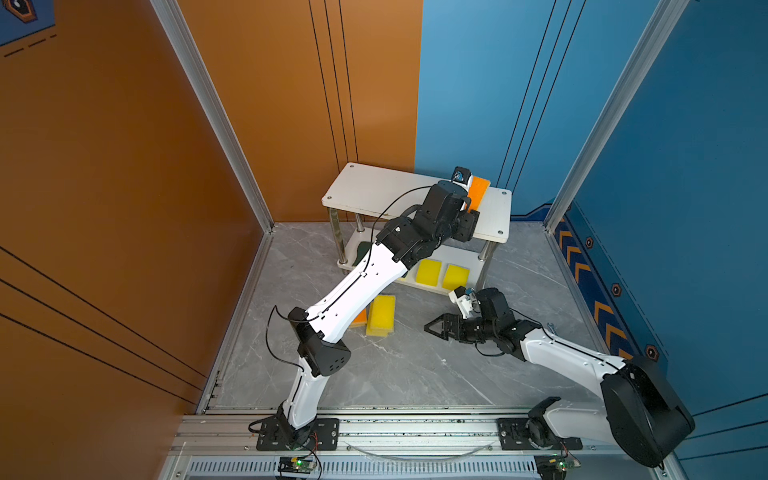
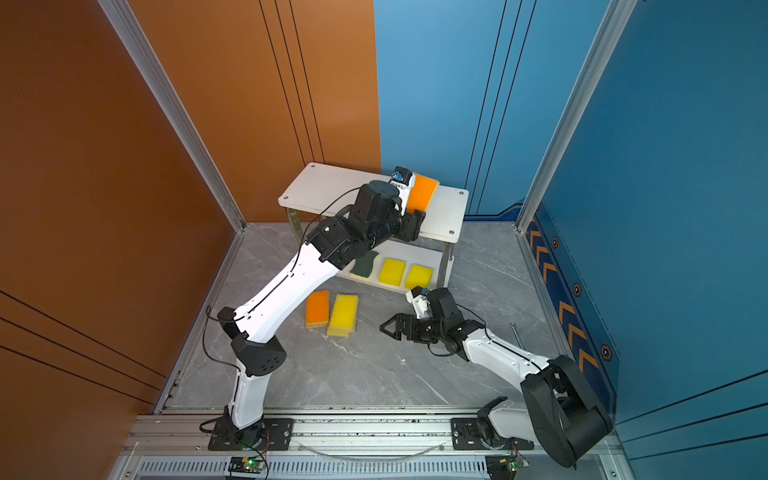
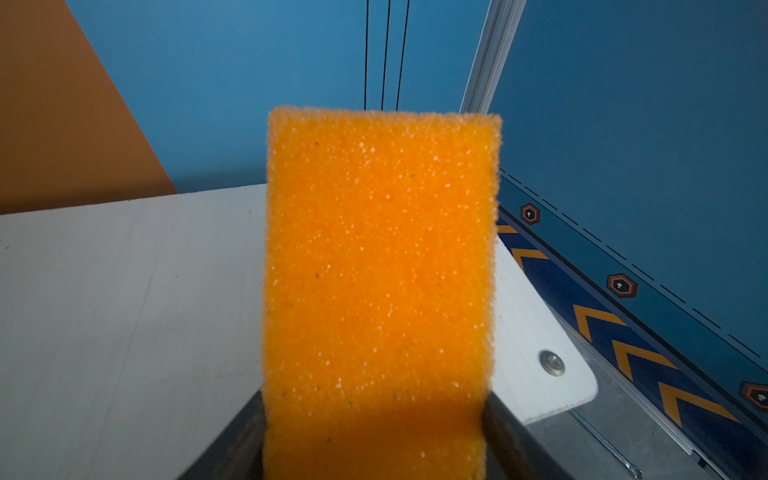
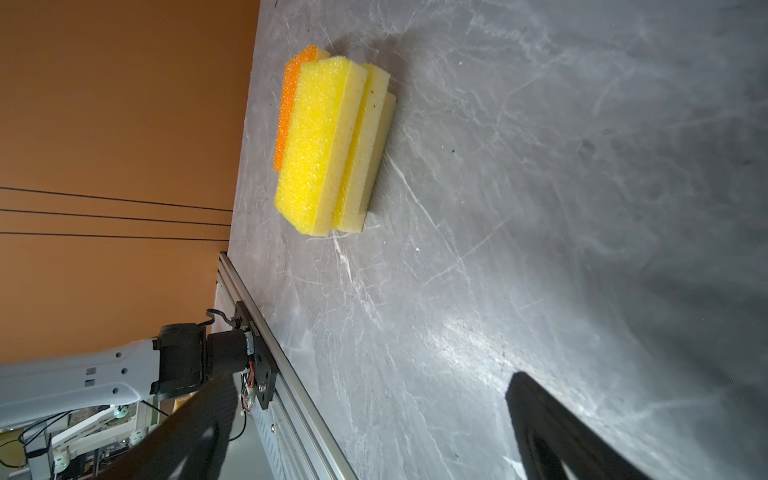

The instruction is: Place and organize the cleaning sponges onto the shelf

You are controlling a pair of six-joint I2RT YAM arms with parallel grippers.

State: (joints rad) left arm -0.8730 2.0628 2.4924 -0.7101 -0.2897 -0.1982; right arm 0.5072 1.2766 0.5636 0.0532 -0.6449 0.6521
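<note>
Orange foam, pinched at its near end by the left gripper [image 2: 409,216] and carried out over the right part of the upper board of the shelf [image 2: 332,187]. Held flat side up, long axis pointing toward the blue wall, so the held orange sponge [image 2: 422,192] can probably be laid down lengthways without turning. Seen from the left wrist view as a broad orange face [image 3: 380,266] with dark fingers [image 3: 505,436] closed on its lower edge and bare white board around it; contact with the board cannot be told. Chosen spot likely leaves the rest of that board free for more.

Lower board already stocked: two green scouring pads [image 2: 365,264], then two yellow sponges [image 2: 392,272] [image 2: 419,276] in a row, side by side and apart, suggesting like kept with like.

Waiting on the grey tabletop [image 2: 374,374]: another orange sponge [image 2: 317,308] just beside a stack of yellow sponges [image 2: 343,314], shown in the right wrist view as offset layers [image 4: 328,145].

Right gripper [image 2: 386,326] held low above the tabletop, fingers spread wide and empty, aimed at that stack, apparently ready for the next pick. Task judged partway through.
</note>
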